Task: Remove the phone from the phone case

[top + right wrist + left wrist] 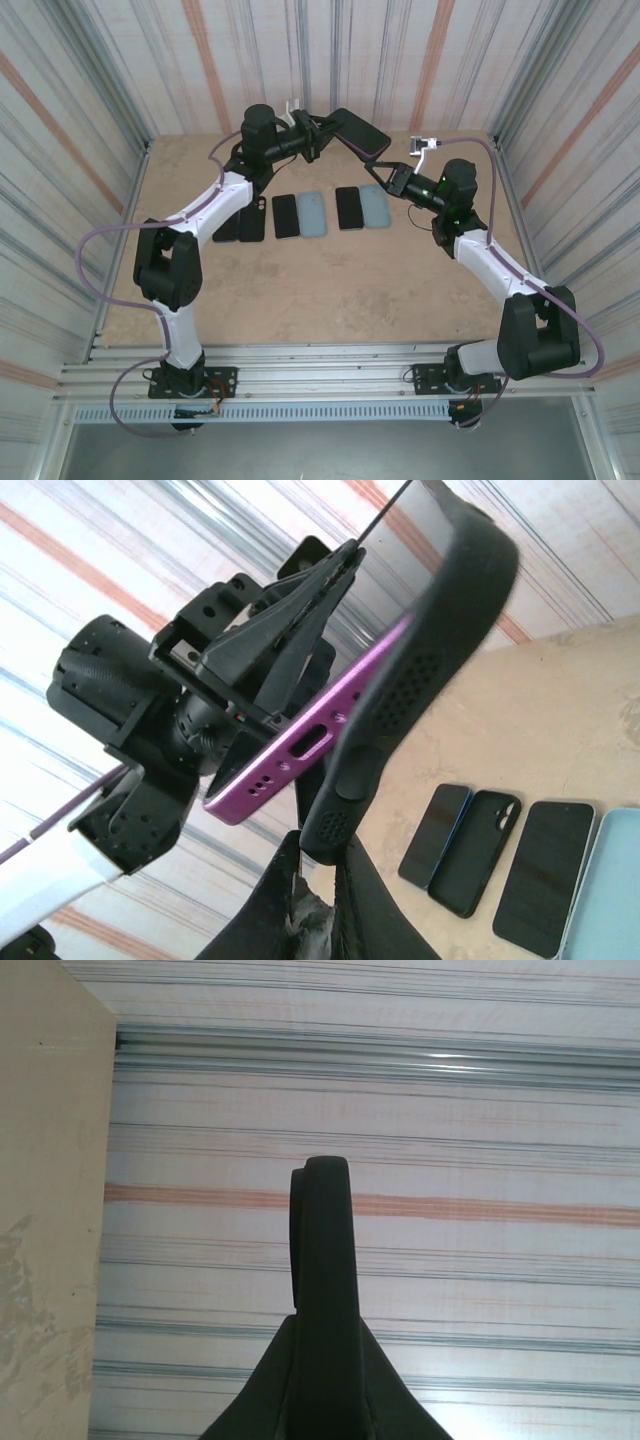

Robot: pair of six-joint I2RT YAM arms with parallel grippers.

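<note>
A purple phone (300,750) is held up in the air at the back of the table, partly out of its black phone case (420,670). My left gripper (262,645) is shut on the phone, whose dark edge (322,1260) stands upright between its jaws (325,1370). My right gripper (335,855) is shut on the case's lower corner, which is bent away from the phone's purple bottom edge. From above, the phone and case (358,132) hang between the left gripper (320,136) and the right gripper (388,172).
On the table (330,280) below lie dark phones (286,215) (348,208) beside light blue cases (312,213) (374,205), with more dark items (250,220) at the left. A phone (435,830) and a black case (480,850) lie side by side. Striped walls enclose the table.
</note>
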